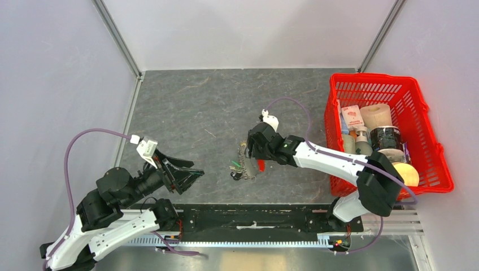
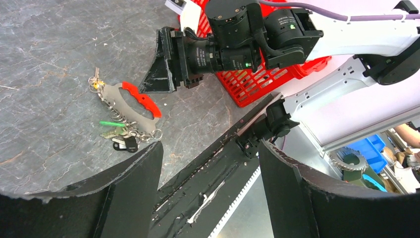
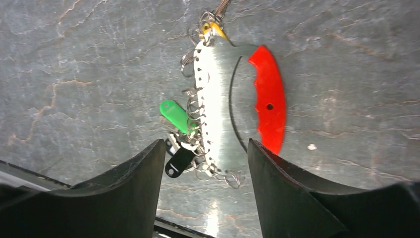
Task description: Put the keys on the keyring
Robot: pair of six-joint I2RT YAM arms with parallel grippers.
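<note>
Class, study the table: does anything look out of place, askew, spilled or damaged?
Nothing stands out. The keyring lies flat on the table below the open right claw, its green tag tucked alongside; the basket stands upright.

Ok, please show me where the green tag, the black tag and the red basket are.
green tag (image 3: 174,115), right wrist view, middle of its plastic body.
black tag (image 3: 178,162), right wrist view, middle of its plastic body.
red basket (image 1: 373,89), top external view, its far mesh wall.
</note>
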